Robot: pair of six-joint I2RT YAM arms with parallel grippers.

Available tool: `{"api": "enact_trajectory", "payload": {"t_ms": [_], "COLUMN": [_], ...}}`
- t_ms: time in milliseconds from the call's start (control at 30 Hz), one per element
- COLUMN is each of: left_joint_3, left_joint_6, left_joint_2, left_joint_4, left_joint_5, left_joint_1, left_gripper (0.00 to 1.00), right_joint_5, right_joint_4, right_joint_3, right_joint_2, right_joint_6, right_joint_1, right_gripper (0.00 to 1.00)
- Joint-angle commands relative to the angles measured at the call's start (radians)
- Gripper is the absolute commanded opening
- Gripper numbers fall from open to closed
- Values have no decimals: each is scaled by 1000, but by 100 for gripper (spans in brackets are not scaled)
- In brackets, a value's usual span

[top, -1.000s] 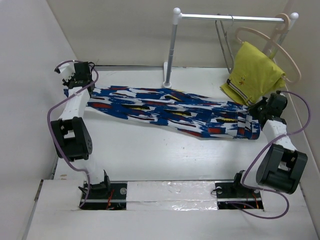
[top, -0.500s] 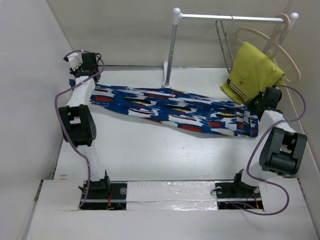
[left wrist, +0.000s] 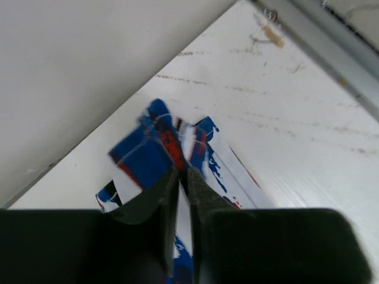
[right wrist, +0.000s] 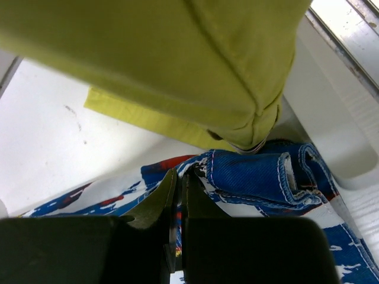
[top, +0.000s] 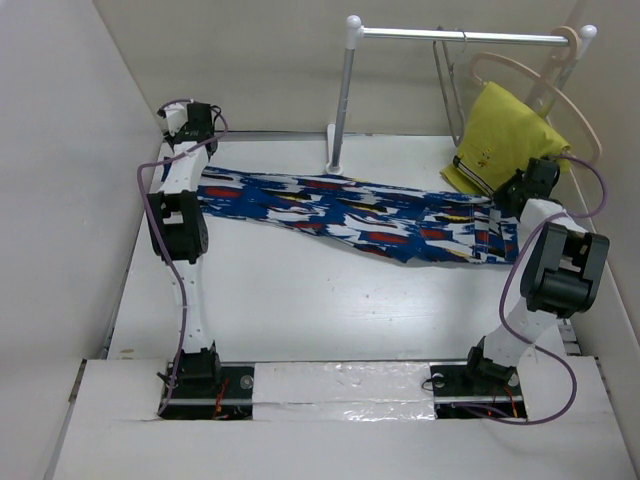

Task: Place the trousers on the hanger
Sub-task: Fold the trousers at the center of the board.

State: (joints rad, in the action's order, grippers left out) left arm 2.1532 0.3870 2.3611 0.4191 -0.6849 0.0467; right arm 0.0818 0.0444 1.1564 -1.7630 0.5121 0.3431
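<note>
The blue-and-white printed trousers (top: 350,215) hang stretched between my two grippers, across the table below the rail. My left gripper (top: 192,172) is shut on the leg end at the far left; in the left wrist view its tips (left wrist: 182,173) pinch the bunched fabric (left wrist: 148,155). My right gripper (top: 512,203) is shut on the waistband end at the right, just below the yellow garment; the right wrist view shows its tips (right wrist: 180,176) clamped on the print beside the rolled blue waistband (right wrist: 266,177). The thin grey wire hanger (top: 450,95) hangs on the rail, edge-on, left of the yellow garment.
A white-posted rail (top: 460,37) stands at the back, its left post (top: 344,100) just behind the trousers. A pale beige hanger (top: 575,115) carries the yellow garment (top: 508,140), which fills the top of the right wrist view (right wrist: 177,53). Walls stand close on the left and behind.
Both arms have reached farther back, carrying the trousers towards the rail. The left gripper moved back and right; the right gripper moved back and down against the yellow garment.
</note>
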Motion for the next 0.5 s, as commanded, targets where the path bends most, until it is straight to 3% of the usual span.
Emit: {"api": "enact_trajectory", "payload": {"t_ms": [0,33,133,167,200,333,367,433,467], "left_joint_3": [56,57,53,50,56,31,17,-94,-95], "left_joint_6": [-45,-56,-72,-91,-106,-62,-42,-13,-5], "left_joint_2": [-8,-5,-6,-6,-2,-37,-51,-149,-149], "left_joint_4": [-6,-14,-58,-80,-88,-80,-79,-121,-138], "left_joint_5": [-48,-26,1,10,24,65,76,116,120], "left_joint_1": [16,16,16,16,16,25,25,48,48], "left_gripper": [18,23,26,32,50,62,62,63,63], "right_joint_5": [-77,-77,-109,-112,-116,-93,-90,-85,-56], "right_joint_4": [-78,-83,-86,-92,-95,-100,-97,-87,-84], "right_joint_3": [57,55,60,62,62,74,77,71,65], "right_joint_2": [-12,-15,-19,-18,-18,-13,-3,31,49], "right_joint_6": [-30,-30,-30,-30,-29,-30,-33,-40,-43], "right_joint_1": [5,5,-15,-24,-33,-55,-55,-65,-76], "right_gripper": [0,0,2,2,5,15,21,53,53]}}
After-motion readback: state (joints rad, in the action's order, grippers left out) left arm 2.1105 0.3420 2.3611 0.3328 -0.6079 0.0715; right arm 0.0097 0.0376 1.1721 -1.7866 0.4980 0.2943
